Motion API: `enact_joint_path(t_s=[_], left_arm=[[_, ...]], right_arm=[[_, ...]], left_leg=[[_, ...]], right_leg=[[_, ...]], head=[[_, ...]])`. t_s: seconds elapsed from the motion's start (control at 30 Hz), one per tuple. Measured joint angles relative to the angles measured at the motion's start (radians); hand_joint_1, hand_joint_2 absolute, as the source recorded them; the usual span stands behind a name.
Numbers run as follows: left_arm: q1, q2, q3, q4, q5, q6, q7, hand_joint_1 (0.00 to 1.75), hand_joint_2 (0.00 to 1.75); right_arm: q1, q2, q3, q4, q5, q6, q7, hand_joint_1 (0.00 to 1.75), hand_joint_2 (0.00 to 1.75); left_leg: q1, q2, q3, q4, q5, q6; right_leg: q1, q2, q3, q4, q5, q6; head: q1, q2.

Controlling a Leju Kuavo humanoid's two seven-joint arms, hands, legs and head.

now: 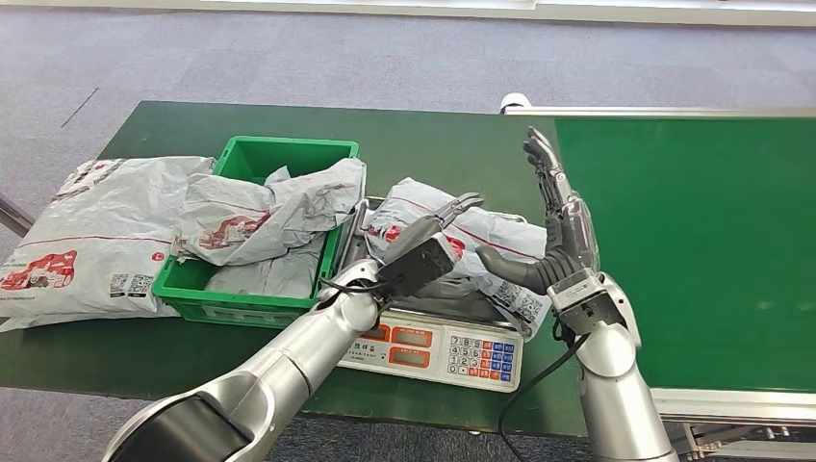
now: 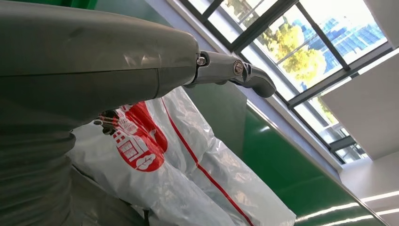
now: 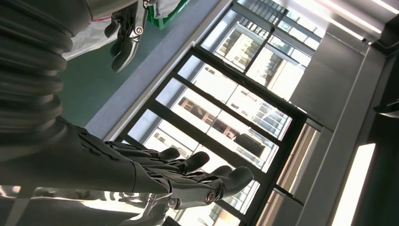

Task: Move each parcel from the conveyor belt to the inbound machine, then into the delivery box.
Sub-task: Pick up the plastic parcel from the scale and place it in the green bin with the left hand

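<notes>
A grey parcel with red print (image 1: pixel 496 241) lies on the inbound machine, a white scale with a keypad (image 1: pixel 443 348), in the middle of the green table. My left hand (image 1: pixel 423 252) hovers over the parcel's left part with its fingers (image 1: pixel 464 203) stretched forward and nothing in them. The left wrist view shows the same parcel (image 2: pixel 188 174) just under that hand (image 2: pixel 94 61). At the parcel's right edge my right hand (image 1: pixel 563 226) stands upright, its fingers (image 3: pixel 188 174) straight and apart and the thumb low by the parcel. The green delivery box (image 1: pixel 289 152) holds crumpled grey parcels (image 1: pixel 279 217).
A large grey parcel (image 1: pixel 87 241) lies on the table left of the box. The green conveyor belt (image 1: pixel 702 241) runs along the right, level with the table. Grey carpet surrounds the table.
</notes>
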Motion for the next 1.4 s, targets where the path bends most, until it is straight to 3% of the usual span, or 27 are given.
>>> enact_joint_path(t_s=[0.7,0.87,1.13,1.4], left_arm=[[0.000,0.000,-0.002,-0.001,-0.047,0.044,0.013,0.00,1.75],[-0.001,-0.003,-0.059,0.008,-0.221,0.123,0.124,0.00,1.75],[-0.002,-0.006,-0.210,0.039,-0.369,0.089,0.323,0.00,1.75],[-0.010,-0.006,-0.245,0.057,-0.405,0.080,0.366,0.00,1.75]], right_arm=[[0.000,0.000,0.000,0.000,0.000,0.000,0.001,0.00,1.75],[0.000,0.000,0.000,0.000,0.015,0.001,0.006,0.00,1.75],[0.006,0.000,0.000,0.000,0.050,0.016,0.007,0.00,1.75],[0.006,0.000,0.000,0.000,0.066,0.032,0.008,0.00,1.75]], left_leg=[[0.000,0.000,0.000,0.000,0.000,0.000],[0.000,0.000,0.000,0.000,0.000,0.000],[0.000,0.000,0.000,0.000,0.000,0.000],[0.000,0.000,0.000,0.000,0.000,0.000]], right_leg=[[0.000,0.000,0.000,0.000,0.000,0.000],[0.000,0.000,0.000,0.000,0.000,0.000],[0.000,0.000,0.000,0.000,0.000,0.000],[0.000,0.000,0.000,0.000,0.000,0.000]], head=[[0.000,0.000],[0.000,0.000],[0.000,0.000],[0.000,0.000]])
